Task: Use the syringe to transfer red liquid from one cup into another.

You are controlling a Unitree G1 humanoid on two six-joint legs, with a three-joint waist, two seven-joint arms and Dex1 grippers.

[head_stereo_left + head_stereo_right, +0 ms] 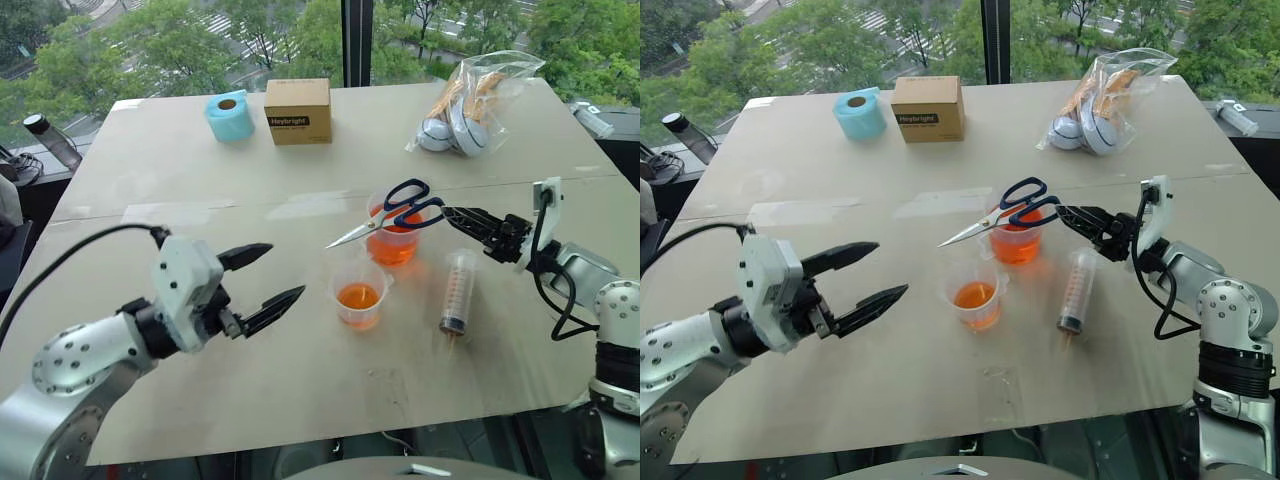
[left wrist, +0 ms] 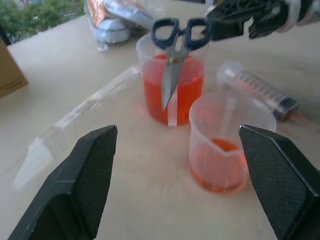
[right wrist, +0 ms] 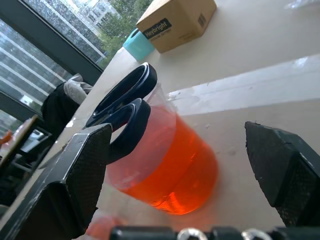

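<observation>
Resting on the bench [image 1: 150, 170] are two cups holding red liquid [image 1: 358, 296]: the larger cup [image 1: 394, 243], with one pair of scissors [image 1: 390, 213] across its rim, and the smaller cup [image 1: 359, 292] just beside it. One syringe [image 1: 458, 291] lies nearby. Left end effector [image 1: 268, 280] and right end effector [image 1: 452, 213] are both open, empty.

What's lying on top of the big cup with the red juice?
A pair of blue-handled scissors lies across the rim of the big cup. Inside is red liquid. The handles hide part of the rim.
</observation>
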